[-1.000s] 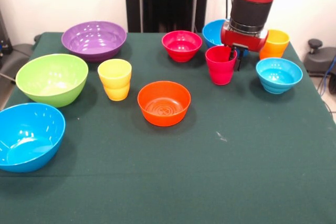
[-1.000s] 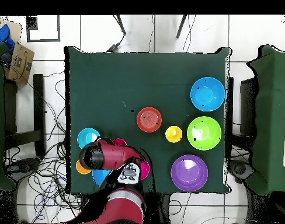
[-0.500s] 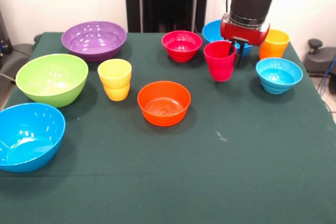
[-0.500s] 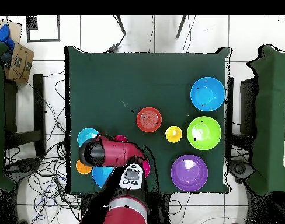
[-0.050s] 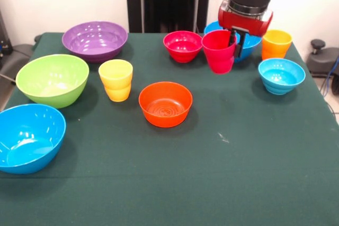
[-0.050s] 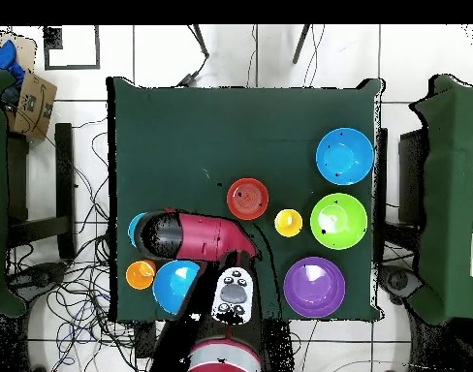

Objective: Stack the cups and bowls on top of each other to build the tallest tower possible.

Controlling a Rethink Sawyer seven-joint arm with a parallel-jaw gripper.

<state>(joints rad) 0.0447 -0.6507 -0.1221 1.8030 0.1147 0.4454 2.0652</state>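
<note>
Red-pink cup: upper right of the front view, lifted clear of the cloth, its rim pinched by the gripper. Suggested handling: carry level, lower squarely into the orange bowl at centre, release only once seated.

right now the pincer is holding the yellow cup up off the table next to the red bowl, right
Not the yellow one. The pincer holds the red-pink cup up off the table beside the red bowl, as the front view shows. The yellow cup stands on the cloth by the lime green bowl.
</note>
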